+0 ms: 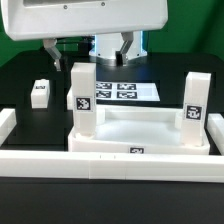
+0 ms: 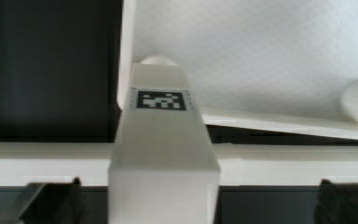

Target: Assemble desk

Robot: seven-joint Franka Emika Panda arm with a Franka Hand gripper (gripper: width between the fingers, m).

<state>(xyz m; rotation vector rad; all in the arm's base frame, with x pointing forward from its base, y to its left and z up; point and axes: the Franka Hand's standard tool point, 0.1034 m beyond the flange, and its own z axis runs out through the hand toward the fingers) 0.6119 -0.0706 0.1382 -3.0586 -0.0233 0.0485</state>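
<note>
White tabletop [image 1: 140, 125], one leg [image 1: 82, 98] and another leg [image 1: 195, 100] upright on it, third leg [image 1: 40, 92] apart, fingers [image 2: 51, 205] spread, empty

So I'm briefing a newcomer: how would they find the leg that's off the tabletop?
Find the big white tabletop low in the exterior view, with two legs standing on it. The loose leg sits on the black table toward the exterior view's left, alone, touching no other part.
</note>
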